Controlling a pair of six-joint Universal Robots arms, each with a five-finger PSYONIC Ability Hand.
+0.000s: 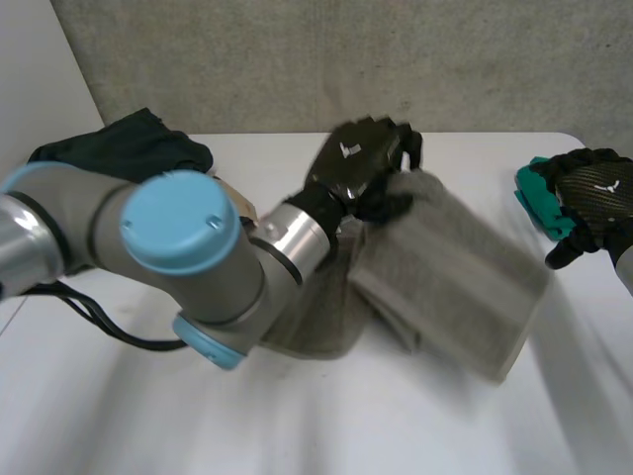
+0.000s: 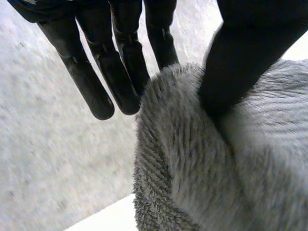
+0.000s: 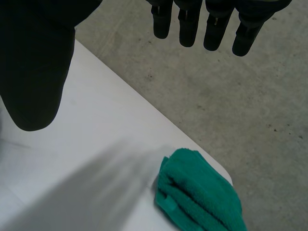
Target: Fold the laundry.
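Note:
A grey towel [image 1: 450,282] lies partly folded in the middle of the white table [image 1: 396,435]. My left hand [image 1: 356,163] holds it at its far edge, raised well off the table. In the left wrist view the thumb [image 2: 245,53] presses a fold of the grey towel [image 2: 192,159] against the fingers [image 2: 96,82], which stand nearly straight beside it. My right hand [image 1: 593,193] hovers open at the table's right edge, just above a folded green cloth [image 1: 539,203]. In the right wrist view that green cloth [image 3: 199,197] lies on the table's corner, below the straight fingers [image 3: 192,24].
A dark cloth [image 1: 129,143] is heaped at the back left of the table. A tan item [image 1: 232,193] peeks out behind my left forearm. Grey concrete [image 1: 346,59] lies beyond the table's far edge.

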